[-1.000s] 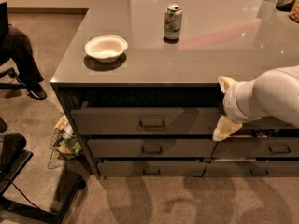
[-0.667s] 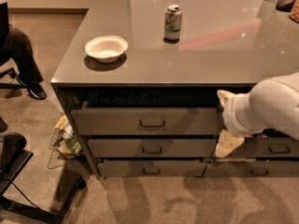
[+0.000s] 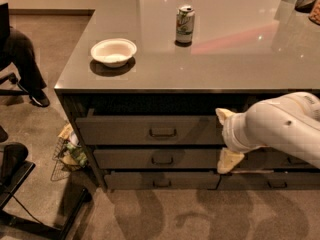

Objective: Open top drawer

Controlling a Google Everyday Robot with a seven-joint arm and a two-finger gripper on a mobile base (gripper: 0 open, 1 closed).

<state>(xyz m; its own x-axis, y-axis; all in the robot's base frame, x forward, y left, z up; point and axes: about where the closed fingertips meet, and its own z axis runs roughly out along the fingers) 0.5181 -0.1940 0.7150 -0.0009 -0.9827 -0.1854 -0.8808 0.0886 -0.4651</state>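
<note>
1. The end effector (image 3: 226,138) hangs in front of the bench (image 3: 240,59), at the right end of the top drawer (image 3: 115,130). It stands wide open, one pale tip above the other, with nothing seen in its hold. The white arm (image 3: 280,126) reaches in from the right.
2. Risk: the end effector is well apart from the handle (image 3: 162,132), so a pull from here would likely catch nothing. It could also snag the panel's end and skew the drawer. If it dropped lower, it might hook the shallower drawer (image 3: 125,159) instead.
3. The top drawer lies to the left of the end effector, directly under the bench top. Its handle is at the panel's centre. A dark gap above the panel suggests it is already slightly out.
4. On the bench, a bowl (image 3: 113,51) and a can (image 3: 185,24) stand well apart from the work.
</note>
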